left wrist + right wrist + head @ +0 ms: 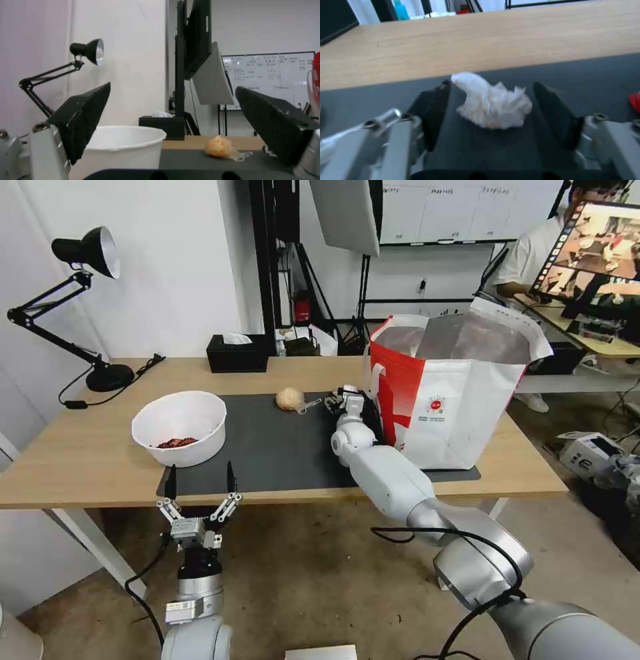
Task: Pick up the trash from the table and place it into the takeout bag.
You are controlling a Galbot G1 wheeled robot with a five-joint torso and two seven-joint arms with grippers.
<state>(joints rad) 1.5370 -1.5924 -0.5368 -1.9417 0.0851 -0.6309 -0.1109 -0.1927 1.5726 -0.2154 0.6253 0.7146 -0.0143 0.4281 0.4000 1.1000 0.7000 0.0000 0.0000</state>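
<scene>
Hanging at the table's (80, 460) near edge, the left gripper (199, 488) gapes wide and empty just before the white bowl (180, 427). Right of the bowl, the right gripper (491, 112) straddles a crumpled white scrap (491, 105) on the grey mat (273, 447), fingers apart, beside the takeout bag (453, 393).

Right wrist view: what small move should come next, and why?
Probably shut the right claw: its open fingers straddle the crumpled white scrap lying on the dark mat, apparently not yet pinched. The left claw waits open at the table's near edge.
</scene>
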